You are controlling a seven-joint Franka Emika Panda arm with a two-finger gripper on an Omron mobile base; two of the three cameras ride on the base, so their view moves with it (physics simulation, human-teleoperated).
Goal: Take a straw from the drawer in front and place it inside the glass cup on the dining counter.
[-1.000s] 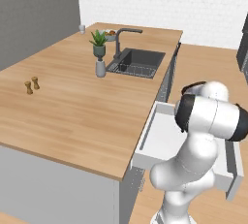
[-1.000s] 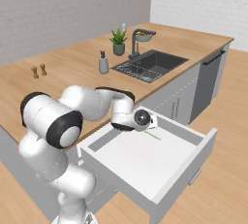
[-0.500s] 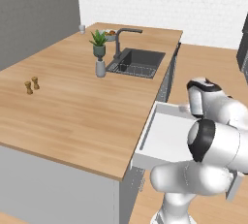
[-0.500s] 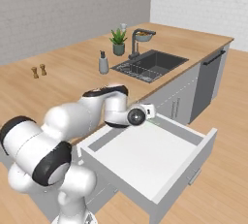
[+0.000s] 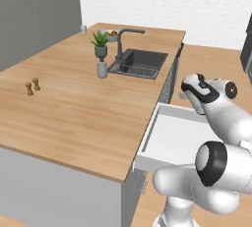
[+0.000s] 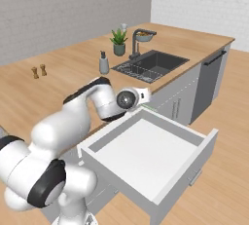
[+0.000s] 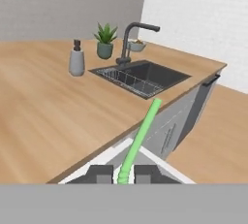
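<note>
A long light-wood counter (image 5: pixel 83 108) runs away from the robot toward a white tiled back wall, with a grey wall along one side and wood flooring beside it. Set into the counter is a dark sink (image 6: pixel 151 65) with a black tap (image 7: pixel 133 39). Just beside the sink stand a grey soap bottle (image 7: pixel 76 59) and a potted plant (image 5: pixel 100 42); beyond the tap sits a bowl of fruit (image 6: pixel 144 35), and near it a small pale object that may be the cup (image 5: pixel 83 28), too small to tell. Two little brown shakers (image 5: pixel 32 86) stand well apart from the sink.

The drawer (image 6: pixel 146 158), white inside with a grey front, stands pulled out under the counter edge on the near side of the sink.

The straw (image 7: pixel 139 140) is a thin bright green stick. In the hand view its lower end sits between the two dark fingertips (image 7: pixel 100 174), which are closed on it, and it slants up and away from the gripper (image 7: pixel 123 175) toward the sink. The gripper hangs above the drawer's back edge, beside the counter.
</note>
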